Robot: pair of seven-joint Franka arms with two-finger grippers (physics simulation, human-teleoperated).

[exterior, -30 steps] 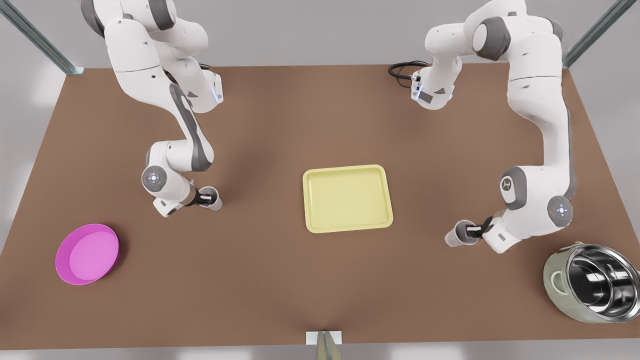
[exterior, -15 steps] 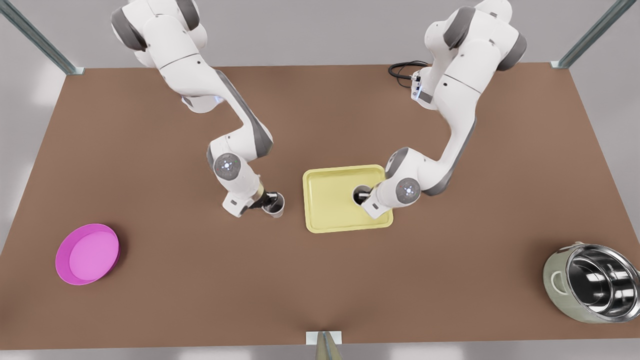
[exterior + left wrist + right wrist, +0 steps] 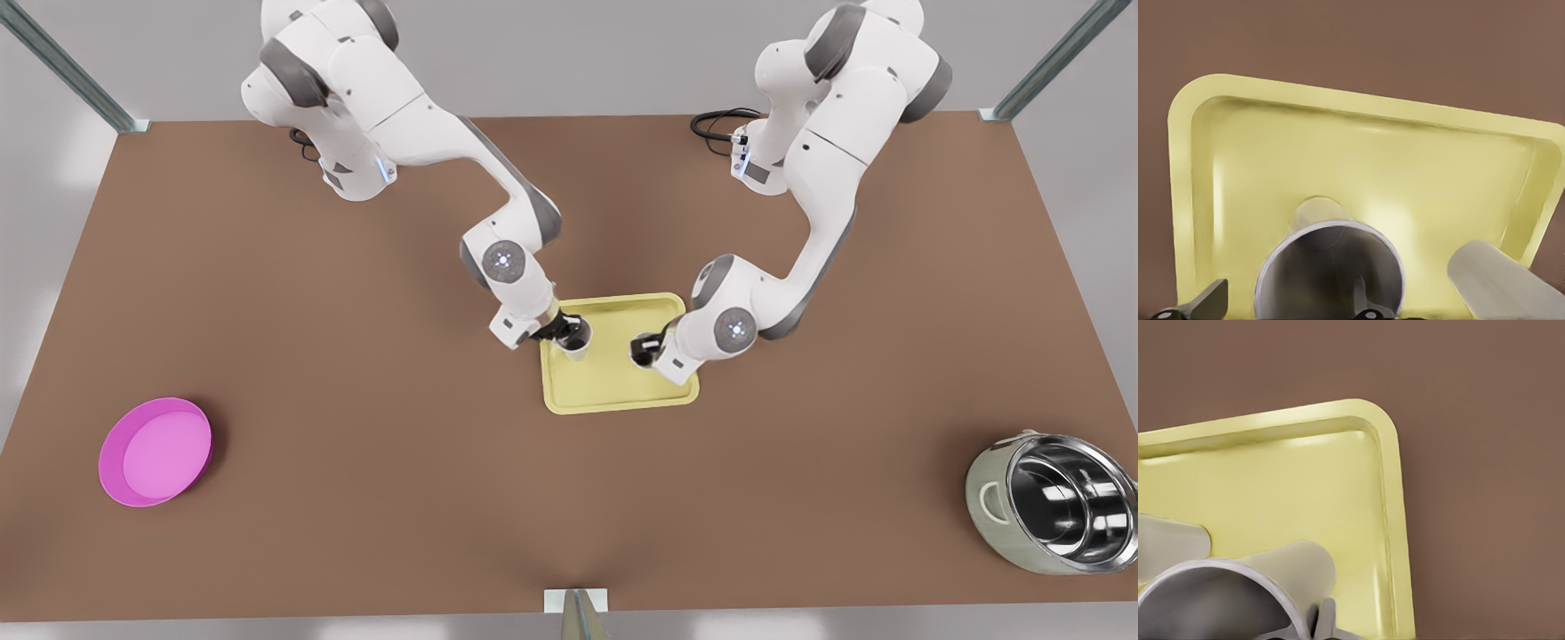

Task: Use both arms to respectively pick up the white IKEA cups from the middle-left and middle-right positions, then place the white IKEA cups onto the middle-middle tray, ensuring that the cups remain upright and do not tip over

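Observation:
The pale-yellow tray lies mid-table. My left gripper, on the front view's right arm, is open around the wall of one white cup, which stands on the tray's right half. One finger is outside the cup wall and the other is inside. My right gripper, on the front view's left arm, is shut on the second white cup just inside the tray's left edge, with a finger beside its wall. Both cups have their mouths up. I cannot tell whether the second cup's base touches the tray.
A magenta bowl sits at the front view's near left. A steel-lined pale-green pot stands at the near right. A black cable lies by the far arm base. Bare brown table surrounds the tray.
Both arms swung inward from the table's sides carrying their cups. The left gripper reached the tray half a second ago. The right gripper has just crossed the tray's left edge.

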